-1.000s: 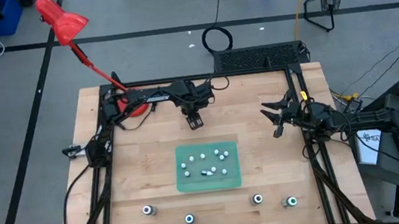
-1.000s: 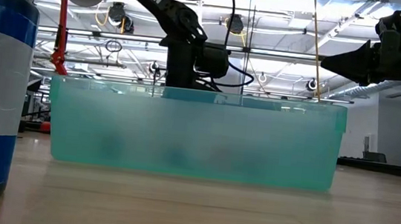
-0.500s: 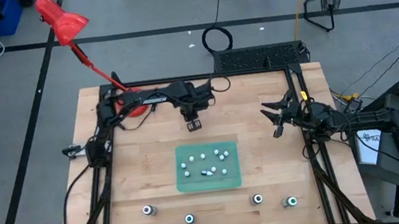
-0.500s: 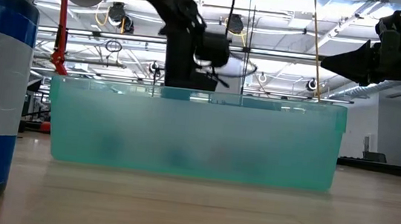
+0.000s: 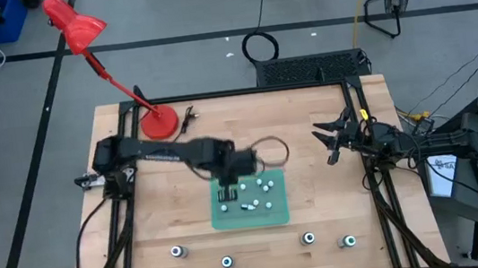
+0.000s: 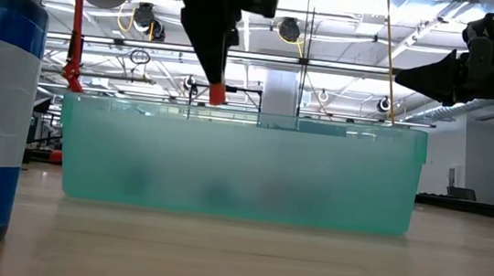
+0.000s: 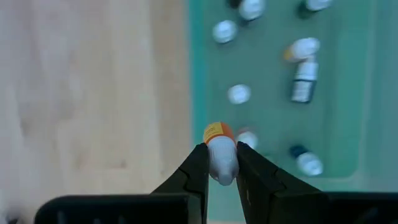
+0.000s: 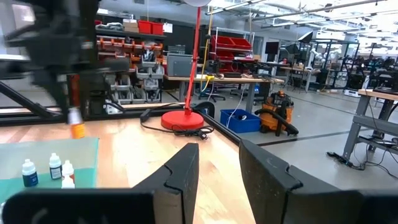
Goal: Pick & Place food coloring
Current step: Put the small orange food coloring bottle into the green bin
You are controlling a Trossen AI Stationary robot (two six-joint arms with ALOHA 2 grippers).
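White-capped orange-labelled food coloring bottle pinched cap-up in the left gripper, hanging above the left edge of the green tray where more bottles lie scattered; right gripper parted and empty at the table's right side, well apart

Overhead and table-level views share green bin
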